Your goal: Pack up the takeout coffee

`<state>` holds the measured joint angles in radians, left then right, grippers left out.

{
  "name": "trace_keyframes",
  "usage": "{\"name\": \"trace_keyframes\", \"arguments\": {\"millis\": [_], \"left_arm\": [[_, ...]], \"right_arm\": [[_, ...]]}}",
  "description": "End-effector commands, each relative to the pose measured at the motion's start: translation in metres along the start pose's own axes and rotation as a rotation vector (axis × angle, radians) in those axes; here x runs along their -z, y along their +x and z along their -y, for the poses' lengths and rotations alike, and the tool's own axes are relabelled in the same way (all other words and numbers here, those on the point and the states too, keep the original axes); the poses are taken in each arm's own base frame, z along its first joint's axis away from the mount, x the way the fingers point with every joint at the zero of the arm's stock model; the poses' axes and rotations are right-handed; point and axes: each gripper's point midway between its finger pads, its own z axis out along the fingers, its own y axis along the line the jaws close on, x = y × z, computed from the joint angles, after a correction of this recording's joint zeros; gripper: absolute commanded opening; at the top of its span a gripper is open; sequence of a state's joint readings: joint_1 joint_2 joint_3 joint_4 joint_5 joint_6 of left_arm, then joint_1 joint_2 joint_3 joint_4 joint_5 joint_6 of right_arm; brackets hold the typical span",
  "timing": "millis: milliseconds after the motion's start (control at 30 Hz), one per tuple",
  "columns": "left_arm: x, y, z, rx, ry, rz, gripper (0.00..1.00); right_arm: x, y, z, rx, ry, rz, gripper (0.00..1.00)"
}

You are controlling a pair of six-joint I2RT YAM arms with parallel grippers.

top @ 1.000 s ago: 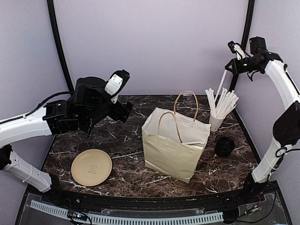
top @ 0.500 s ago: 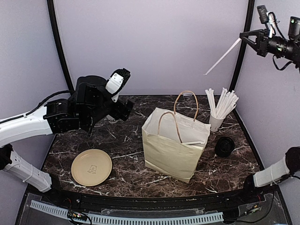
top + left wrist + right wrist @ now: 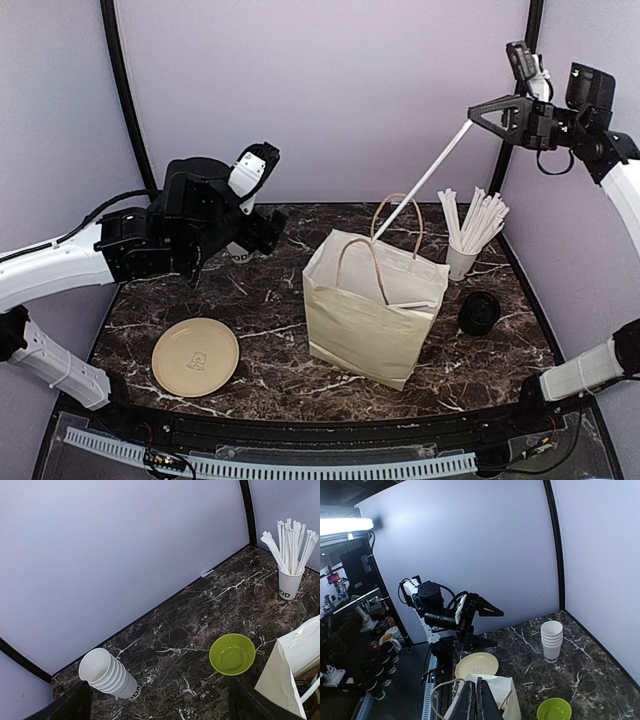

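My right gripper (image 3: pixel 474 113) is up high, at 2 o'clock from the bag (image 3: pixel 365 320), pressed together on a white straw (image 3: pixel 425 178). The straw slants down toward 8 o'clock. In the top view its low end meets the bag's mouth beside the far handle (whether the tip is inside or only in front of the opening, I cannot tell). My left gripper (image 3: pixel 160 690) hangs over the desk (image 3: pixel 270 300) at 10 o'clock from the bag, spread wide and holding nothing.

The bag stands open in the middle of the desk with both handles up. I cannot place the coffee for sure. In my left wrist view a dark shape (image 3: pixel 301 689) shows down inside the bag's mouth at the frame's edge, but too little of it shows to call it a lid. On the desk a black round thing (image 3: pixel 480 312) sits just beside the bag at 3 o'clock, and only black shows on it.

The straw cup (image 3: pixel 461 260) stands at 2 o'clock from the bag, near the black round thing but apart from it. A plate (image 3: pixel 196 357) lies at 8 o'clock, well apart from the bag. The cup stack (image 3: pixel 112 677) stands upright by the back wall at 10 o'clock. A green bowl (image 3: pixel 232 653) rests between the cup stack and the bag.
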<state>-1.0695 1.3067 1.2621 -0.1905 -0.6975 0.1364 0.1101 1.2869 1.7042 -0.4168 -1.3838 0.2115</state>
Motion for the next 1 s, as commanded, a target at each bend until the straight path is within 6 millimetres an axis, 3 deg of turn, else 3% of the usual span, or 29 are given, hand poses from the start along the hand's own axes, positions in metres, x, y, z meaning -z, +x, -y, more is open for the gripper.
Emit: {"name": "trace_keyframes", "arguments": {"millis": [0,167,267,400,600,800,967], "left_arm": [[0.002,-0.008,-0.005,0.004,-0.017,0.011,0.97],[0.002,-0.007,-0.007,-0.005,-0.024,0.007,0.97],[0.004,-0.007,-0.009,-0.008,-0.032,0.005,0.97],[0.006,-0.005,-0.013,-0.007,-0.043,0.003,0.97],[0.007,-0.002,-0.014,-0.011,-0.046,-0.002,0.97],[0.006,-0.003,-0.014,-0.023,-0.052,0.002,0.98],[0.002,-0.003,-0.01,-0.032,-0.046,0.001,0.98]], "right_arm": [[-0.008,0.0,-0.018,0.022,-0.093,-0.002,0.0],[-0.025,0.026,0.008,-0.017,-0.023,-0.025,0.0],[-0.047,0.051,0.019,0.061,0.086,-0.128,0.0],[-0.076,0.089,0.022,0.134,0.152,-0.232,0.0],[-0.103,0.131,0.027,0.131,0.159,-0.328,0.0],[-0.123,0.151,0.014,0.085,0.064,-0.342,0.0],[-0.136,0.144,0.013,0.128,0.06,-0.35,0.0]]}}
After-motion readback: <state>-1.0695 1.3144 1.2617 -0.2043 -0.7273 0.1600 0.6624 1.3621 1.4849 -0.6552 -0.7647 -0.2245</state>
